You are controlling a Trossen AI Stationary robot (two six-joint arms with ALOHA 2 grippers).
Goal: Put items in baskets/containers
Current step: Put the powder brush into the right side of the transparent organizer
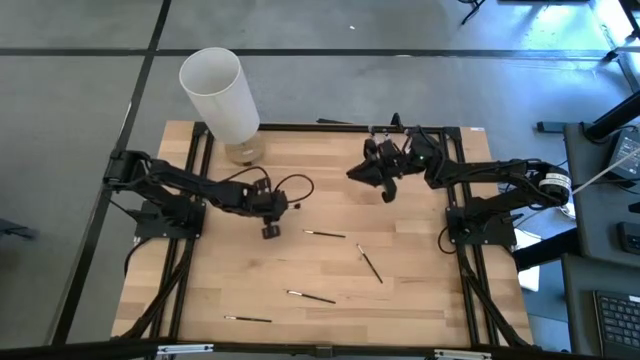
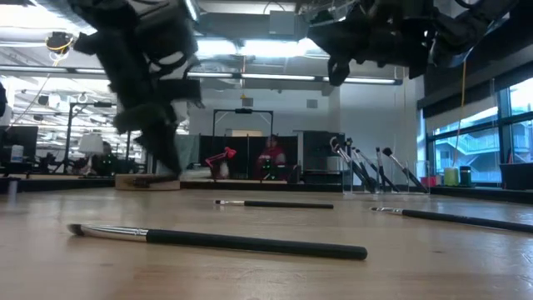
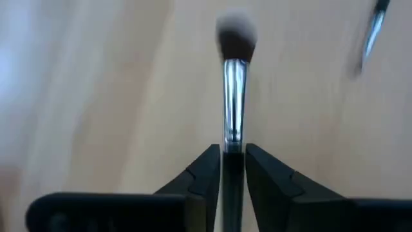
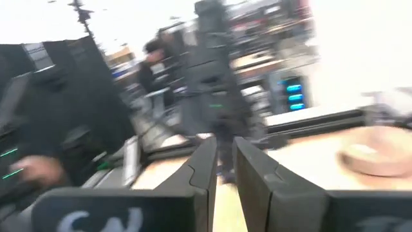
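My left gripper (image 1: pixel 270 230) hangs over the middle-left of the wooden table, shut on a thin brush (image 3: pixel 233 71) whose dark tuft points away from the fingers. My right gripper (image 4: pixel 224 169) is raised at the far right, its fingers a narrow gap apart with nothing in the gap. Several loose brushes lie flat on the table (image 1: pixel 325 234) (image 1: pixel 370 263) (image 1: pixel 310 296). A clear holder (image 2: pixel 366 171) with brushes stuck in it stands on the far side of the table. My left gripper pinches the brush between its two fingers where the black handle meets the silver ferrule (image 3: pixel 233 143). The fingers slant down from above and lie along the brush. Ferrule and tuft stick out past the fingertips over the tabletop. My right gripper has nothing at its fingertips and is roughly level and high above the table.
A tall white cylinder (image 1: pixel 222 90) stands on a tan base at the far left corner. Another brush (image 1: pixel 247 319) lies near the front edge, and one lies right in front of the low camera (image 2: pixel 216 240). Black frame rails run along the table's sides.
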